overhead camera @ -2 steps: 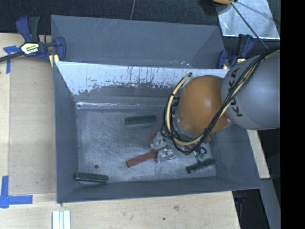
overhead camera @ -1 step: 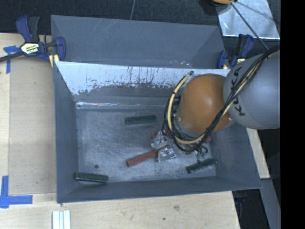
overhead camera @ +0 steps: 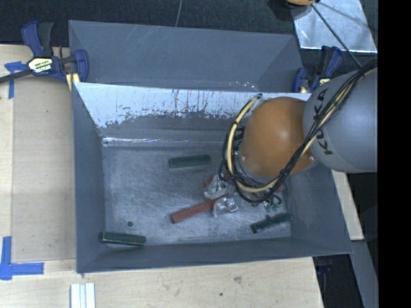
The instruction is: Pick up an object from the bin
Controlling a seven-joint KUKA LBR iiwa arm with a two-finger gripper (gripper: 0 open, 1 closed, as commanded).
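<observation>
Stiffness and little weight seem likely of the thin red-brown bar (overhead camera: 190, 213) lying flat just left of the tool (overhead camera: 220, 197), its near end right beside it, best pinched across its narrow width; whether the tool is released or clenched cannot be told.

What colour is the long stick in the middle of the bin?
The stick is reddish brown, seen in the camera view.

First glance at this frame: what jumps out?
The arm's orange wrist cover looms over the right half of the bin, with the end effector low over one end of a reddish-brown bar at mid-floor. Three dark green bars lie apart: one toward the back, one in the front-left corner, one front right.
</observation>
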